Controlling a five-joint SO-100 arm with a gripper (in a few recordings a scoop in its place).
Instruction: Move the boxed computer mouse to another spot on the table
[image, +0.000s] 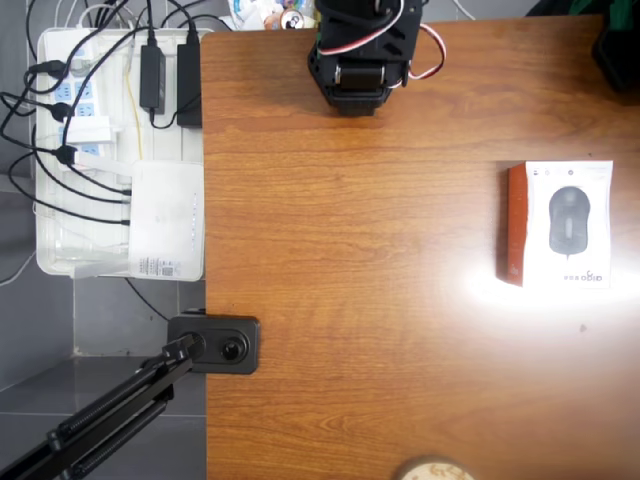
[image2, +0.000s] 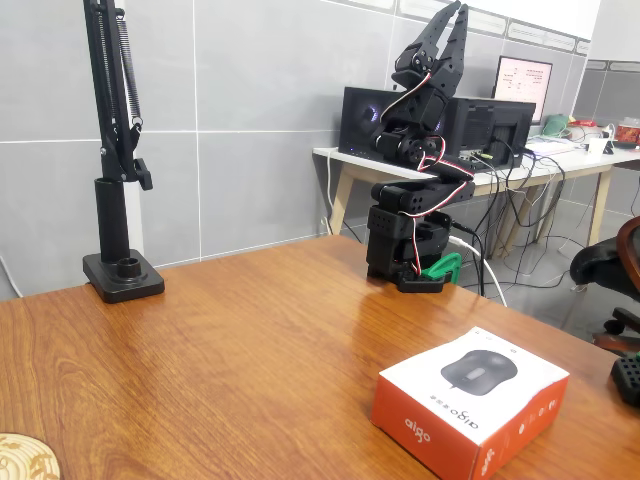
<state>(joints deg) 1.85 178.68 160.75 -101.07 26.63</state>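
Observation:
The boxed computer mouse (image: 565, 225) lies flat near the right edge of the table (image: 350, 250) in the overhead view, white top printed with a dark grey mouse, orange-red side facing left. In the fixed view the box (image2: 470, 400) sits at the front right of the table (image2: 220, 340). My black arm (image: 360, 50) is folded up at the table's far edge, well away from the box. My gripper (image2: 450, 18) points straight up, high above the base, fingers apart and holding nothing.
A white tray of power strips (image: 60, 150) and a white router-like device (image: 168, 220) sit beyond the table's left edge. A black stand clamp (image: 215, 343) (image2: 120, 270) grips that edge. A round cork coaster (image: 435, 470) (image2: 20, 460) lies at the near edge.

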